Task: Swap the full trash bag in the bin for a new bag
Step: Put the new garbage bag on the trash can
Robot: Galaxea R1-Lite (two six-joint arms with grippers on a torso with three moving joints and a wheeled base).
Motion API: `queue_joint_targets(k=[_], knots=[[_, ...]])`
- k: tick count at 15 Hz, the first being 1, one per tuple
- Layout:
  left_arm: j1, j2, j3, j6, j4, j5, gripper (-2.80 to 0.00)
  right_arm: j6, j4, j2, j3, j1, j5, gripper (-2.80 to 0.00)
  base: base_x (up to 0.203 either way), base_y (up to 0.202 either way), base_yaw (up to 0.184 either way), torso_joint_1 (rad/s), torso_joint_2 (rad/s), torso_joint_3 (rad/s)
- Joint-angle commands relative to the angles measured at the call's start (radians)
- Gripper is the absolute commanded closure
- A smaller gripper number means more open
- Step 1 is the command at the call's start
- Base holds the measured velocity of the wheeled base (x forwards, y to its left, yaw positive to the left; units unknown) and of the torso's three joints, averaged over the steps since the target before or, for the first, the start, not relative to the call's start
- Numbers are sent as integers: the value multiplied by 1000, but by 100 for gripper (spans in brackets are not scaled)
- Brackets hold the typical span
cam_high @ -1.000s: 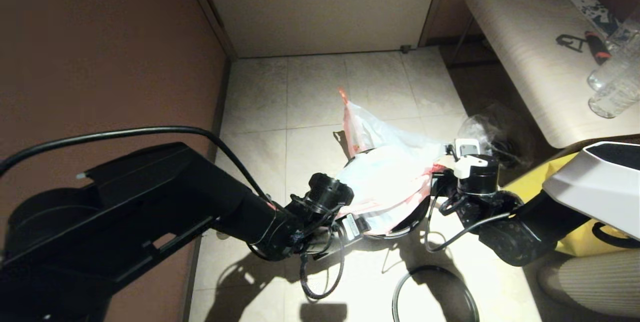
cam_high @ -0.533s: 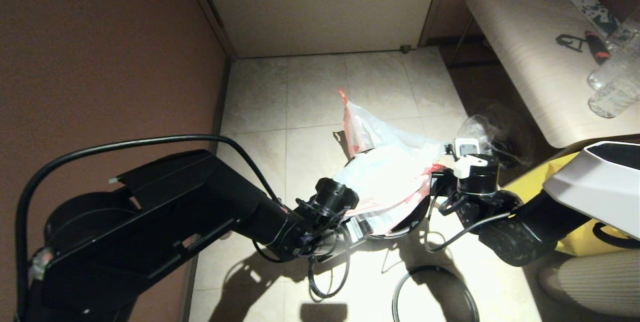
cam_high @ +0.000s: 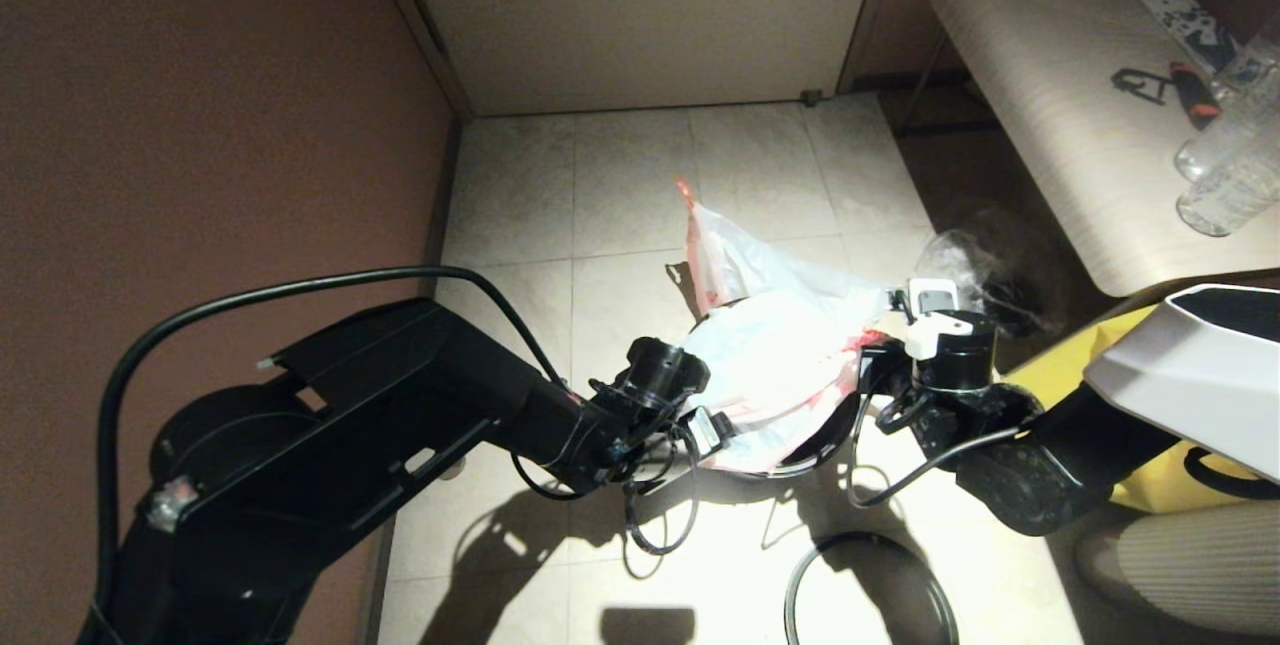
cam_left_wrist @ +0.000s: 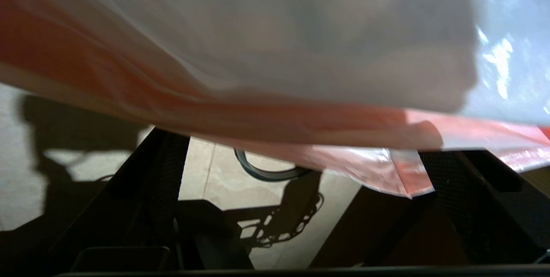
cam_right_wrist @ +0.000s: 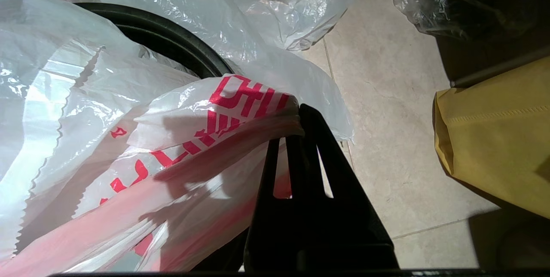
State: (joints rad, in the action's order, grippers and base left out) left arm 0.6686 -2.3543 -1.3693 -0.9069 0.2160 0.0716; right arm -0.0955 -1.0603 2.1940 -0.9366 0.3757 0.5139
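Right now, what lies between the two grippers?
In the head view, the bin draped with the new bag lies between left gripper and right gripper, whose jaws pinch that bag.

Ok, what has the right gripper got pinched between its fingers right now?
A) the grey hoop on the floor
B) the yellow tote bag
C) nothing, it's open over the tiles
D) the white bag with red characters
D: in the right wrist view the right gripper has its fingers closed on a gathered fold of the new bag, the milky white one with red characters, just above the bin.
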Motion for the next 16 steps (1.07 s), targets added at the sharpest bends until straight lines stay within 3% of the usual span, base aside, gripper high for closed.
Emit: queue_joint_targets(k=[1, 2, 13, 16], knots=[[-10, -36, -24, -6, 0, 5, -98, 0, -6, 1, -1, 3, 3, 0, 0, 0, 0, 0, 0, 0], [-12, -46, -36, -5, 0, 10, 0, 0, -6, 1, -1, 3, 3, 0, 0, 0, 0, 0, 0, 0], [-64, -16, -38, 10, 0, 19, 0, -1, 24, -17, 3, 8, 3, 0, 0, 0, 0, 0, 0, 0], [-75, 64, -11, 18, -1, 19, 0, -6, 71, -70, 39, 9, 5, 0, 0, 0, 0, 0, 0, 0]])
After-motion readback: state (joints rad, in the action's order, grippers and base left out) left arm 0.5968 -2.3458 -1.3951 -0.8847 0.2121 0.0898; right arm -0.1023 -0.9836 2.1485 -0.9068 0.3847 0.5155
